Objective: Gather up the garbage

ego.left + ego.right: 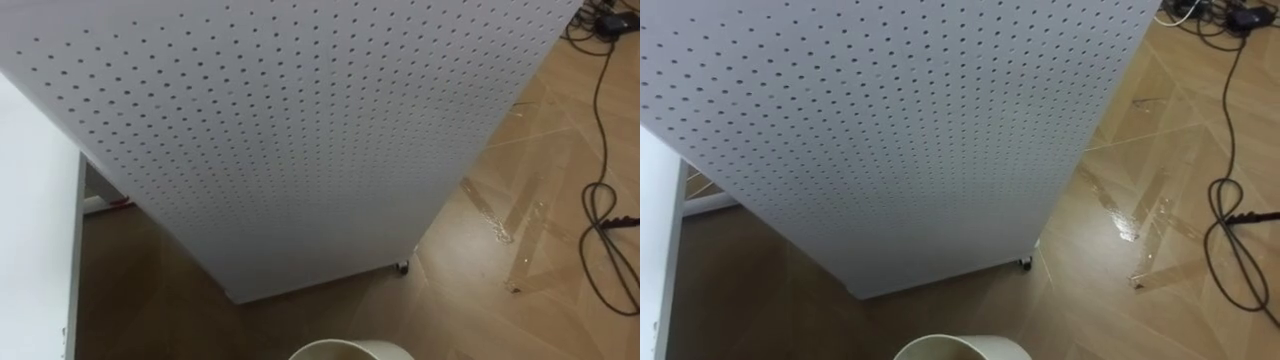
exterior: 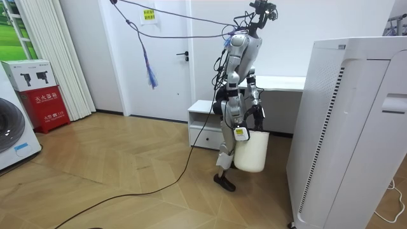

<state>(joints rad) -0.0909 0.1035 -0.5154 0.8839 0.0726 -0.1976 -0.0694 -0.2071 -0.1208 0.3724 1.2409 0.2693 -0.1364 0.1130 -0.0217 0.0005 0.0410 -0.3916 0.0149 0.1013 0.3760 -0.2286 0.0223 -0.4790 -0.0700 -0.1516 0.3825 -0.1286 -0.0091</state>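
1. Position. In the room view the robot stands upright on the wood floor (image 1: 540, 150), facing one tall white perforated cabinet (image 1: 300, 120) on the room view's right. One low white cabinet (image 2: 202, 121) stands behind it.

2. Task item. I count one white bin (image 2: 252, 156). It hangs in front of the robot's legs, just below both hands. In the eye views only its round rim shows, at the bottom edge, near the foot of the perforated cabinet but apart from it.

3. Hands. The right hand (image 2: 240, 129) is at the near side of the bin's rim and the left hand (image 2: 257, 118) is at the far side. I cannot tell how the fingers of either hand are set.

4. Floor items, eye views. There is one small caster (image 1: 402, 267) under the cabinet's corner. At least two strips of clear tape (image 1: 488, 212) lie to the right of it. One dark looped cable (image 1: 598, 215) lies further right.

5. Surroundings, room view. I count one white door (image 2: 170, 57), one red box (image 2: 48, 109) and one washing machine (image 2: 13, 133).
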